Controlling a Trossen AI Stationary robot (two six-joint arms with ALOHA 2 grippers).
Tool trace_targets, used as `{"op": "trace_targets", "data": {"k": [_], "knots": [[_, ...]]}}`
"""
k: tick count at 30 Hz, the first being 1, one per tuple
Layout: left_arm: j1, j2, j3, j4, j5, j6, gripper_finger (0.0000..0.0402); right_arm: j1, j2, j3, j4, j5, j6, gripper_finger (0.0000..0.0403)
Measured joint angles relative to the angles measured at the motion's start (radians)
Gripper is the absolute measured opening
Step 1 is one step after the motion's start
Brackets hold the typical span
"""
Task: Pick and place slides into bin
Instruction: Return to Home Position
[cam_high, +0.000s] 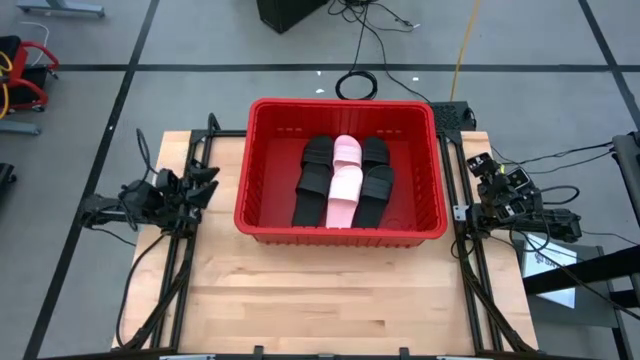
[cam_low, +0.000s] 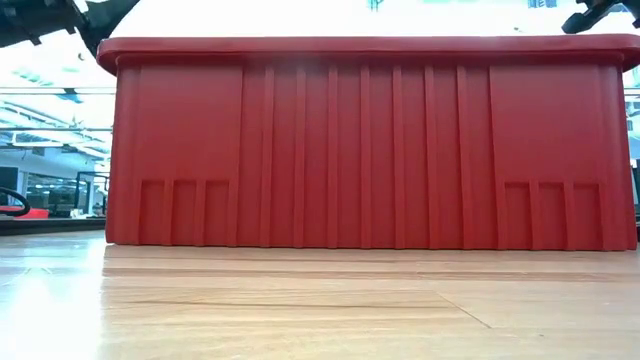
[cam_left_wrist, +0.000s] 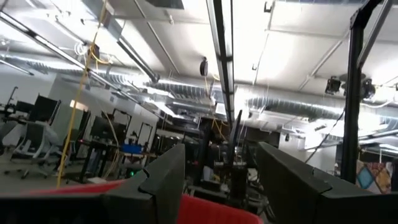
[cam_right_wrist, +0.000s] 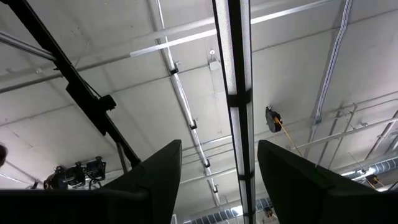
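Status: the pick-and-place part looks finished. In the high view no slide lies on the wooden table. Every one of the slides that shows is inside the red bin.

Bin: it sits centred, toward the table's 12 o'clock edge. The contents lie on the floor in three columns running 12 to 6. The pink slides are in the middle, with black slides flanking them at 9 and 3 o'clock, packed just beside one another. The count reads as four black and two pink, though overlaps make it less than certain. The low view shows only the ribbed outer wall, so the contents are hidden there.

Arms: the left arm is folded at the bin's 9 o'clock. The left gripper is half open with nothing between its fingers. The right arm is folded at 3 o'clock. The right gripper is likewise half open and empty, aimed at the ceiling.

Remaining, by my judgement: only settling both arms at rest, and both look close to it.
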Motion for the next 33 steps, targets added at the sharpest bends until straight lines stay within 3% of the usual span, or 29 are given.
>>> {"op": "trace_targets", "data": {"k": [12,22,26,33], "knots": [[-0.038,0.000,-0.081,0.034,0.033,-0.028,0.0205,0.000,0.000,0.000,-0.101,-0.033,0.038,0.0201],[-0.048,0.000,-0.081,-0.126,0.019,-0.096,0.0205,0.000,0.000,0.000,-0.156,-0.106,0.006,0.0201],[-0.048,0.000,-0.081,-0.133,0.022,-0.098,0.0205,0.000,0.000,0.000,-0.216,-0.138,-0.068,0.0201],[-0.048,0.002,-0.081,-0.173,0.025,-0.091,0.0205,0.000,0.000,0.000,-0.389,-0.136,-0.052,0.0201]]}}
